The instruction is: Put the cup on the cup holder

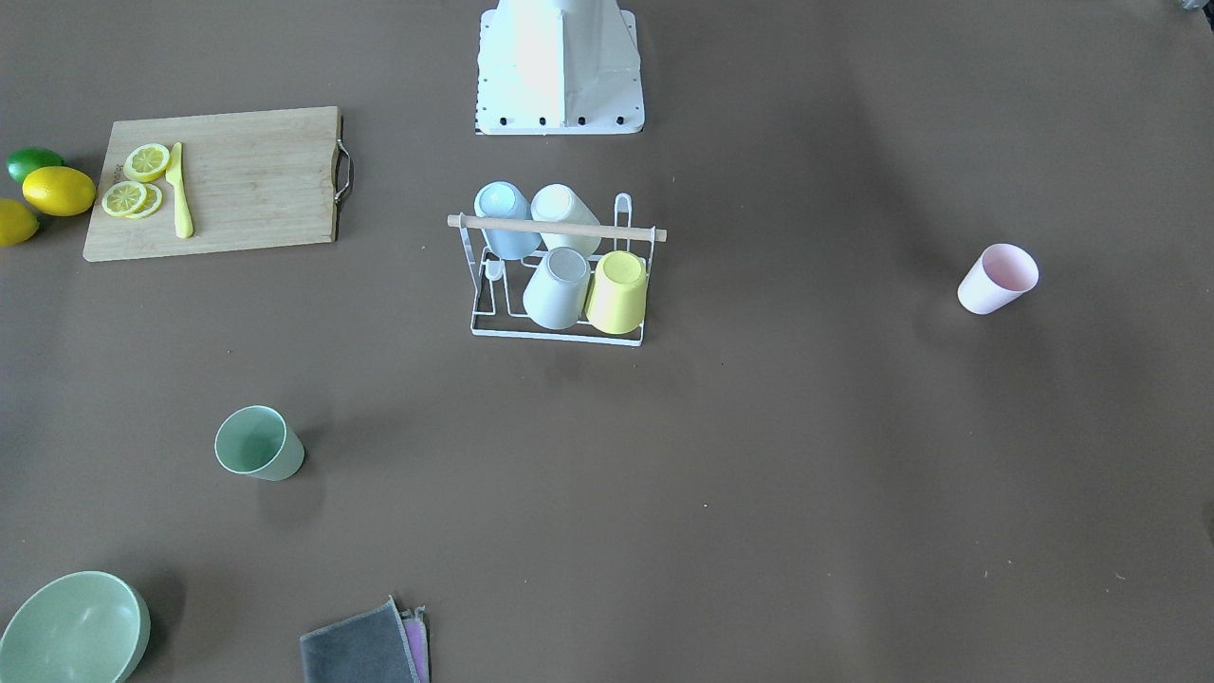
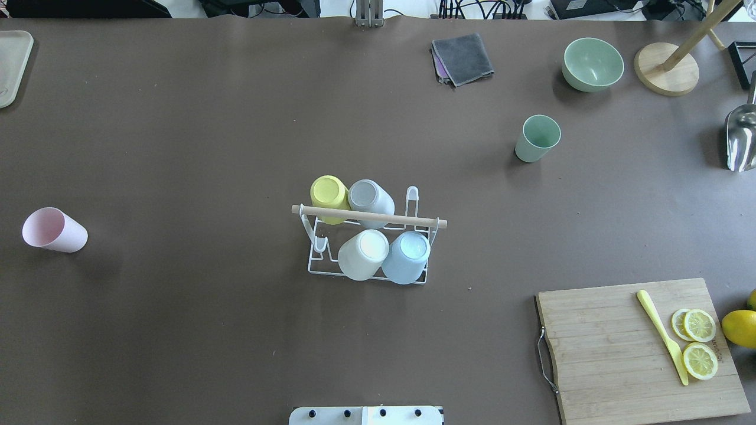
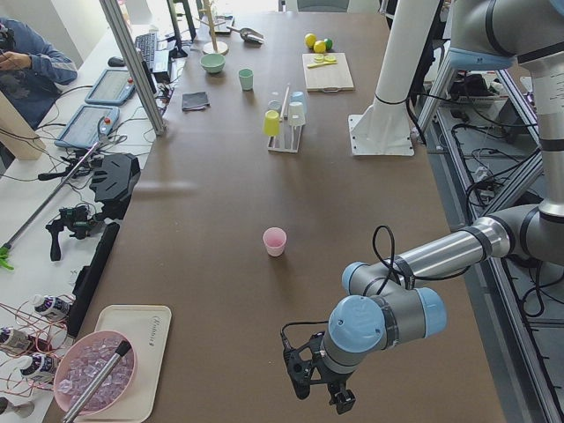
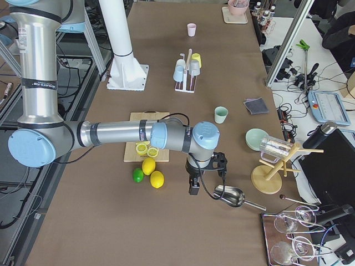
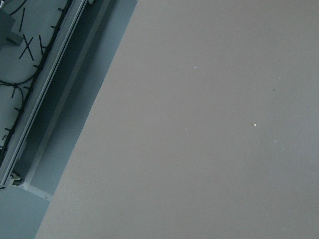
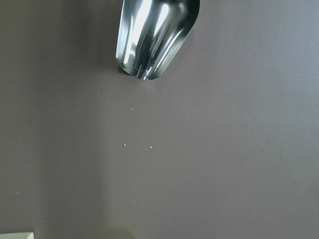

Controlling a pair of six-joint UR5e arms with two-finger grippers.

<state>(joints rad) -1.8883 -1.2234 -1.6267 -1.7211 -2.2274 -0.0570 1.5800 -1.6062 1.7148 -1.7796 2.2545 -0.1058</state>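
Observation:
The white wire cup holder (image 2: 369,218) with a wooden rod handle stands mid-table, also in the front view (image 1: 560,228). It holds several upside-down cups: yellow, grey, white and blue. A pink cup (image 2: 54,230) stands open end up at the table's left, but on the right in the front view (image 1: 996,278). A green cup (image 2: 537,138) stands upright at the far right. My left gripper (image 3: 319,388) hangs high near the table's left end, well short of the pink cup (image 3: 275,241). My right gripper (image 4: 194,185) hangs by a metal scoop. Both are open.
A wooden cutting board (image 2: 614,348) carries lemon slices and a yellow knife, with lemons (image 1: 59,190) and a lime beside it. A green bowl (image 2: 592,64), a grey cloth (image 2: 463,57), a metal scoop (image 2: 741,139) and a wooden stand (image 2: 667,68) sit far right.

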